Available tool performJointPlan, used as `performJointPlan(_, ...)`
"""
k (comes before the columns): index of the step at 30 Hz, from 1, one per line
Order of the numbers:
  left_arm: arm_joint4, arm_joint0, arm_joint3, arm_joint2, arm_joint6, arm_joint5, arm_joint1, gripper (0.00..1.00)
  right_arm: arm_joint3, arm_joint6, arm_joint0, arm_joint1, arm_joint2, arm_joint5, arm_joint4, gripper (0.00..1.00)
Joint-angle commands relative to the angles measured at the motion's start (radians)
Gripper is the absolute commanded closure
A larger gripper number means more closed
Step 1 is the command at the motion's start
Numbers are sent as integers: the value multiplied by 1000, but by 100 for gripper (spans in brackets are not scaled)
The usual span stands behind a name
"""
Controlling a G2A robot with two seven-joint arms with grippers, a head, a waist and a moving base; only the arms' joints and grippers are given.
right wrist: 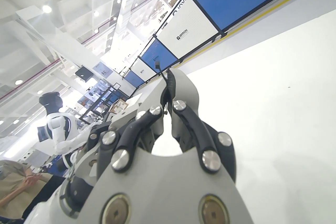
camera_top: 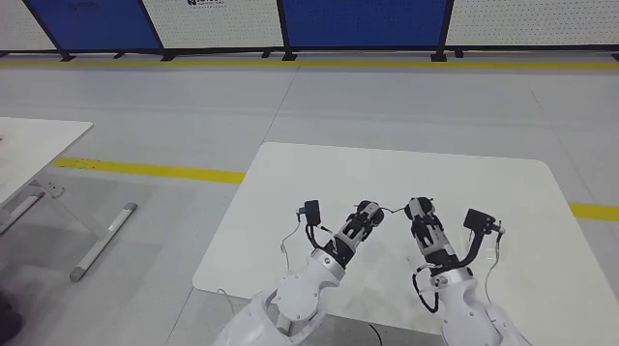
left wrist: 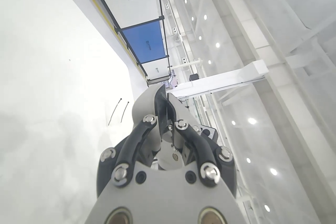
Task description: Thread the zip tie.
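I have both arms up over the white table [camera_top: 484, 177], with the tips turned toward each other and just apart. The right gripper [right wrist: 168, 79] is pinched together on the zip tie [right wrist: 161, 72] close to its locking head [right wrist: 157, 64], which pokes out past the fingertips into free air. The left gripper [left wrist: 166, 100] is likewise closed down on a thin black strap that runs between its pads. I take that strap for the tail end of the same tie, since from above a fine dark line bridges the gap between the 2 grippers. It is too thin there for me to be sure it is 1 piece.

So the pickup and the 2-handed hold look done. I judge that the threading itself is not done. I see no loop, and nothing I can make out passes through the head, though the slot is too small for certainty. What is left is to line the tail tip up with the slot, push it through, and draw some strap after it.

2 spare ties [left wrist: 115, 110] lie side by side on the table, well apart from the grippers and untouched.
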Motion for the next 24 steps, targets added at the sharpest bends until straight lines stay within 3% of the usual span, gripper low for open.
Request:
performJointPlan(1,3,0,0,-1,2,0,-1,100,-4,2,-4,-1,2,0,-4,93)
performJointPlan(8,12,3,-1,-3,0,2,-3,100,-10,10,-12,-4,8,-3,-15,73)
performJointPlan(12,26,4,-4,-5,3,6,-4,100,-15,14,-16,-6,11,-7,-22,67)
performJointPlan(19,34,5,-4,-5,5,16,-7,100,-20,21,-28,-8,16,-13,-46,65)
performJointPlan(24,40,2,-7,-3,9,20,-10,100,-26,19,-40,-9,21,-16,-64,72)
